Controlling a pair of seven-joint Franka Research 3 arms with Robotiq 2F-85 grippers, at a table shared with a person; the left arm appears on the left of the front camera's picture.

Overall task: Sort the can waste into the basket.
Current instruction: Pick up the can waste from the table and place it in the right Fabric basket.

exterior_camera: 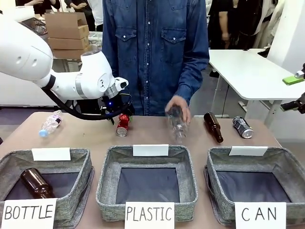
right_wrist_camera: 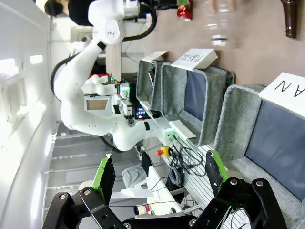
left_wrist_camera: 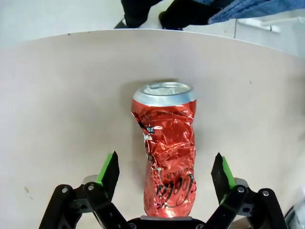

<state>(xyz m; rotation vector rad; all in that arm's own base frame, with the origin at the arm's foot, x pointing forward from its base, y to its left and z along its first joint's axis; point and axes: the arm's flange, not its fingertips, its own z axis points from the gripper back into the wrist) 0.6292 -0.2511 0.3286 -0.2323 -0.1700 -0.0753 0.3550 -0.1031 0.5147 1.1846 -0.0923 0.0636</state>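
**Item:** red can [left_wrist_camera: 164, 152], an aluminium drink can, badly crumpled through the waist, with the top rim round and intact. It lies on its side on the table [exterior_camera: 95, 138] near the far edge, left of centre. **Handling, as judged:** probably empty and very light; thin-walled and soft, apt to crush further. The lacquered skin is somewhat slippery. It is best taken across the crumpled middle, where the creases give the pads purchase, with a modest squeeze. **Left gripper** [left_wrist_camera: 166, 168]: lowered astride the can, jaws moderately apart, a green pad on each side with bare table showing between pad and can; not yet gripping. **Second item:** dark can [exterior_camera: 242, 127], silver ends, on its side near the far right corner, just beside a brown glass bottle [exterior_camera: 213, 127]. It looks undented, so probably stiffer and readier to roll. **Destination:** CAN basket [exterior_camera: 286, 164], near right corner, interior bare as far as shown. **Right gripper** [right_wrist_camera: 159, 171]: jaws wide, holding nothing, held beyond the table's right edge. **Also present:** person's hand [exterior_camera: 180, 110] on a clear plastic bottle [exterior_camera: 178, 128] at the middle of the far edge.
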